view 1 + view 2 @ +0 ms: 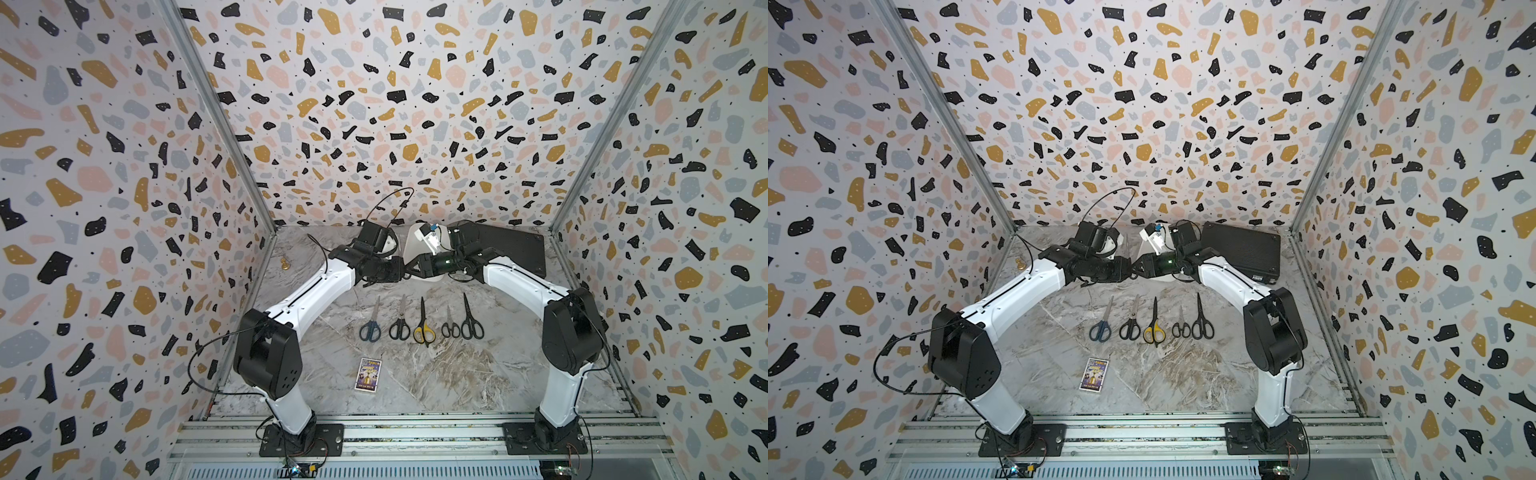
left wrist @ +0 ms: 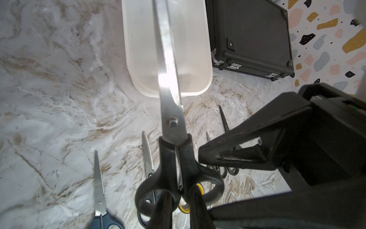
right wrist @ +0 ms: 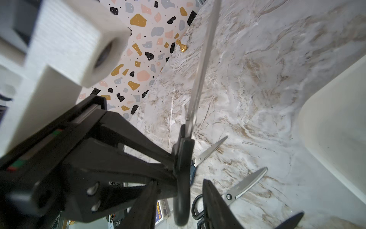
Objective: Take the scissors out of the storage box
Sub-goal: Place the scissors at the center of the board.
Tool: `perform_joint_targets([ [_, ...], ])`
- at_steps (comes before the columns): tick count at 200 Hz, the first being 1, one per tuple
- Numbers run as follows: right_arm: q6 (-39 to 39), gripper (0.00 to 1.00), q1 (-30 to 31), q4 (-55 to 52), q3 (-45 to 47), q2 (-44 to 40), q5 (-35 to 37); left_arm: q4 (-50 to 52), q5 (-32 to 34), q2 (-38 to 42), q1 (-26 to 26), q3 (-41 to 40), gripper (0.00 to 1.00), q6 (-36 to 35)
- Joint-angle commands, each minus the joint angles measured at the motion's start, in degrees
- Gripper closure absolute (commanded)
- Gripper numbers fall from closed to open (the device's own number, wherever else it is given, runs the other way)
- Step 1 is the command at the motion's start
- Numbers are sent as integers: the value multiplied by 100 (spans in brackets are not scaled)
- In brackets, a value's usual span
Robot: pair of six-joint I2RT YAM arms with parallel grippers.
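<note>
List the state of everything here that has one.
held scissors: blades closed, aloft in left gripper
row of five scissors: closed, lying on table
storage box: open-topped, looks empty
black case: closed
left gripper: shut on held scissors
right gripper: open, at their handles

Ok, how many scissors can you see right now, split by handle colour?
Black-handled scissors: 4, one in the left tool
Dark blue scissors: 1
Yellow-and-black scissors: 1
Total: 6
</note>
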State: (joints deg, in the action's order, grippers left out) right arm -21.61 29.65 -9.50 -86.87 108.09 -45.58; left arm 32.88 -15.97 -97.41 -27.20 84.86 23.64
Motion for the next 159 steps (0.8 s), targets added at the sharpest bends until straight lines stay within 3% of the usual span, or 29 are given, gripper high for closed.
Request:
perform_joint_targets([
  [1,-2,59,23,-73,-133,-79,-81,-237,-29,202,-31,-35,100,9],
  [12,-7,64,24,-65,-108,-87,-82,-245,-38,203,-36,-32,100,9],
  [38,-41,87,24,-117,-106,-95,-148,-268,-56,195,-32,-35,100,35],
  [109,-646,100,28,477,429,-261,-241,-370,-86,213,-36,-47,100,98],
  [121,-688,100,25,450,434,-295,-129,-379,-107,203,-34,-63,91,97],
  [137,-801,100,20,453,465,-369,131,-397,-99,213,-35,-81,63,113],
  [159,-858,100,10,361,462,-418,485,-406,-132,252,-35,-89,53,104],
])
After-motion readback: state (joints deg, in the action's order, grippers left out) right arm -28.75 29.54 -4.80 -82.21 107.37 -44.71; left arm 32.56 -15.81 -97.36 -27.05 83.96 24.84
